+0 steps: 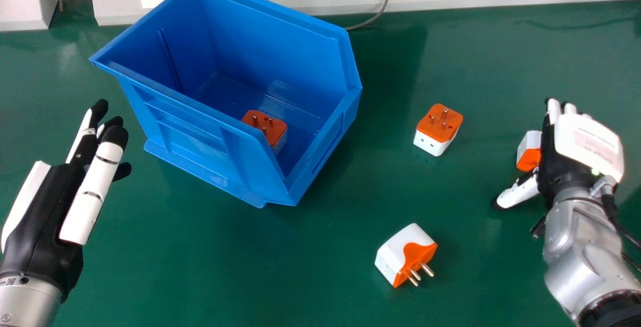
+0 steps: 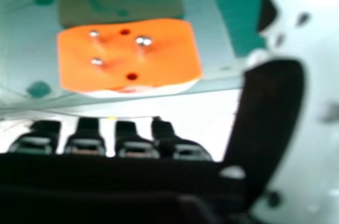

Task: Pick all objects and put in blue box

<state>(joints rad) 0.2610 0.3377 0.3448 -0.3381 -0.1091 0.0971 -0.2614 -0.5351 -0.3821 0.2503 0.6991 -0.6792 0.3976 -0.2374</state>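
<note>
The robot's right hand (image 1: 587, 142), fingers straight, thumb spread, flanks an orange-and-white plug adapter (image 1: 529, 150), apparently positioned to grasp it for the blue bin (image 1: 193, 134).

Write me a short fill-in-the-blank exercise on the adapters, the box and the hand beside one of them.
The blue box holds one adapter, whose upward face is coloured ____.
Counted in the head view, the adapters outside the box number ____.
The hand close beside an adapter is the robot's ____ hand.

Missing words: orange; three; right.
</note>
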